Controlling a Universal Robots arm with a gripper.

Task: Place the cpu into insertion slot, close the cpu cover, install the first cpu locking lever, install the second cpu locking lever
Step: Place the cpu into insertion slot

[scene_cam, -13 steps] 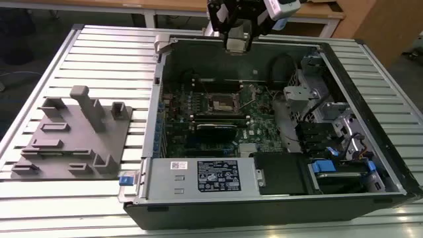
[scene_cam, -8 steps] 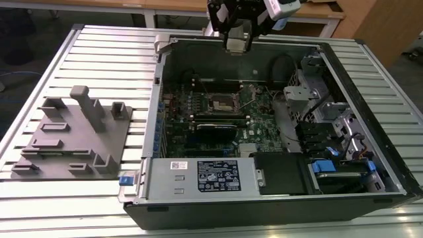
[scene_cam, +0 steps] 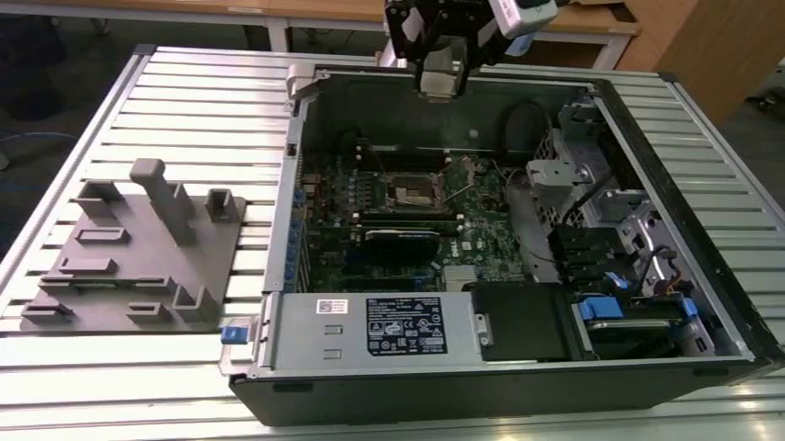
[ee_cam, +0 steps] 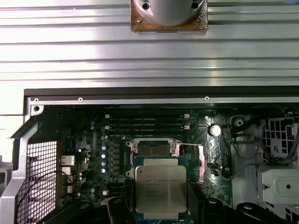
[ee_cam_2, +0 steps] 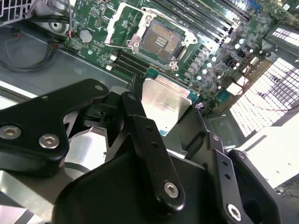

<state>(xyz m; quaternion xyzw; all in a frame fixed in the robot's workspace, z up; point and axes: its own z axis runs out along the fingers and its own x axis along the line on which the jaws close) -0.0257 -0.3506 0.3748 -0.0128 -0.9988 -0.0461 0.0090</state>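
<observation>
Ribbed aluminium table [scene_cam: 184,83], open computer case [scene_cam: 429,397]; clear above its silver-rimmed square insertion slot [scene_cam: 417,193] the black gripper [ee_cam_2: 167,112] clamps the flat silver-topped cpu [ee_cam: 160,189], apparently by opposite edges: light, stiff, delicate.

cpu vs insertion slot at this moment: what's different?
1. Pose: the cpu hangs in the gripper, clear of the board; the insertion slot sits fixed on the green board.
2. Look: the cpu has a solid dull silver top; the insertion slot has a darker centre inside a silver rim.
3. State: the cpu is clamped between the fingers; the insertion slot lies empty and uncovered.
Shared: both are square.
</observation>
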